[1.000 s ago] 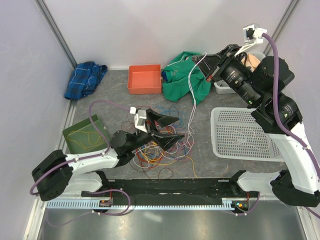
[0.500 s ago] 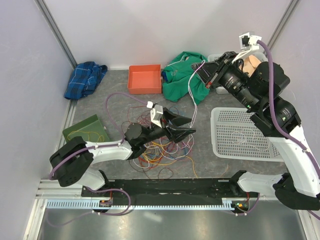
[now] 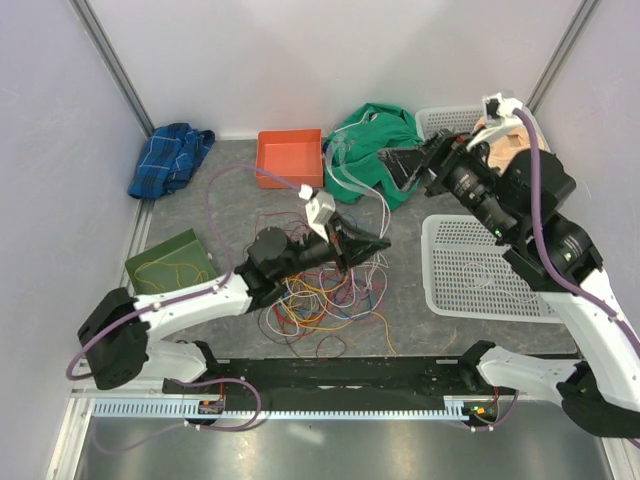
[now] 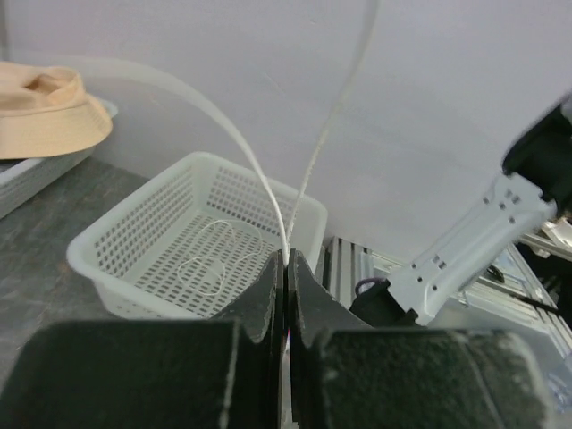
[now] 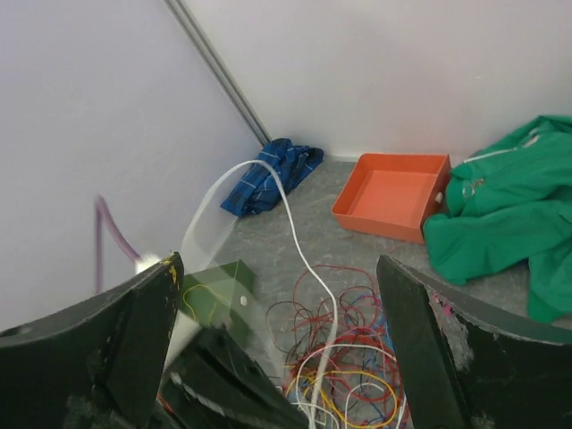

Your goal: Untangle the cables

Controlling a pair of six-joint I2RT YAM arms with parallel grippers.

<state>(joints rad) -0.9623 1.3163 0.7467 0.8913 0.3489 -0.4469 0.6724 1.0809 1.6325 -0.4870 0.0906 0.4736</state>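
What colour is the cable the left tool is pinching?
White. The cable shows best in the left wrist view.

Left black gripper [image 3: 383, 243] climbs further off the tangle of coloured cables [image 3: 320, 295] (thin white cable [image 4: 279, 234] pinched); right black gripper [image 3: 397, 165] swings lower.

The top camera looks down from above and behind both arm bases over the whole table [image 3: 410, 335]. The left wrist camera sits close behind the left gripper [image 4: 284, 261], whose jaws pinch a white cable [image 4: 243, 147], and it faces the white basket [image 4: 125, 237] ahead. The right wrist camera looks between the spread jaws of the right gripper [image 5: 277, 268] at the cables [image 5: 357, 344] and orange tray [image 5: 393, 192] beyond. The top view also shows the basket, the cables and the tray.
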